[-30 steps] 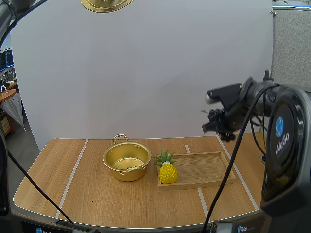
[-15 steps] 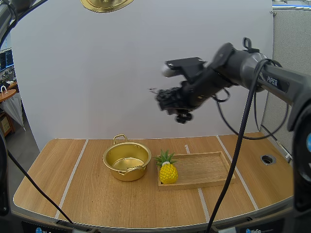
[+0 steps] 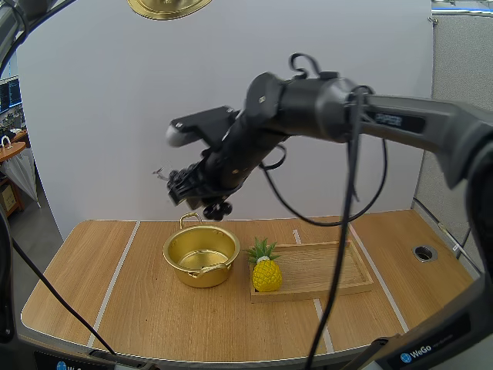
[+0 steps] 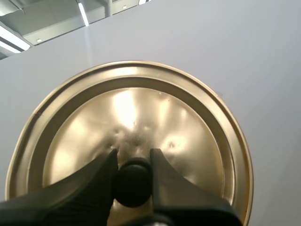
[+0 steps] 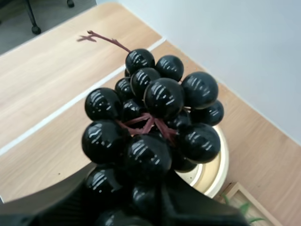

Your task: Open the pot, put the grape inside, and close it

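At the far left and high over the table, the round, gold-coloured metal lid (image 3: 169,7) hung at the upper edge of the high view. The left gripper (image 4: 132,156) had it by its black round knob (image 4: 132,184). The two black fingers (image 4: 96,181) were drawn in close with the knob pinched between their tips, and the lid's shiny domed top faced the wrist camera.

Below it, on the light wooden table (image 3: 139,308), the gold-coloured metal pot with two loop handles (image 3: 196,276) stood upright and uncovered. Only its own bright floor showed inside.

Over the pot's far rim, well clear of it, the right gripper (image 3: 209,176) carried the bunch of glossy black grapes on a reddish stem (image 5: 155,96). Its jaws were partly closed around the bottom of the bunch, with grapes bulging out above the fingers and a bare twig sticking out from the top. From the wrist camera, part of the pot's rim showed just beyond the grapes, so the bunch was in the air above the pot and not inside it.

Just right of the pot, a small yellow pineapple with a green leafy crown (image 3: 266,274) stood upright at the left end of the shallow rectangular wooden tray (image 3: 327,266). The rest of the tray showed bare wood.
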`<act>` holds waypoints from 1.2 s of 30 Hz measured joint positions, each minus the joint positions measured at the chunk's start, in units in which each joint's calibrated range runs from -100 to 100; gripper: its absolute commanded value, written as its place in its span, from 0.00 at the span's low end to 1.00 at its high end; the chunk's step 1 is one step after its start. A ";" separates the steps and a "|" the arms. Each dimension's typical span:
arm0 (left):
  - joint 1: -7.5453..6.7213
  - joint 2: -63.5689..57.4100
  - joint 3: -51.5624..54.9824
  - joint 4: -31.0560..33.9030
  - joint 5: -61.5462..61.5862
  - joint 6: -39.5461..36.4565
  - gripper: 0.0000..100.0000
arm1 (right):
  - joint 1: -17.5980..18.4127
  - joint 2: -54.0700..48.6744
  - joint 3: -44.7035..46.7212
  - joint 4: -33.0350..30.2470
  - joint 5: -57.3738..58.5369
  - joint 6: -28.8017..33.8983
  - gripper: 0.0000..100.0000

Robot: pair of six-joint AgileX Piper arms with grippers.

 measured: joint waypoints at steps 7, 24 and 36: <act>0.00 0.00 0.00 0.00 0.00 0.00 0.00 | 0.10 5.91 0.00 -2.70 -0.91 1.04 0.00; 0.00 0.00 0.00 0.00 0.00 0.00 0.00 | 0.10 19.05 0.00 -4.21 -11.31 1.67 0.00; 0.00 0.00 0.00 0.00 0.00 0.00 0.00 | 0.10 26.86 0.00 -4.98 -18.33 1.67 0.00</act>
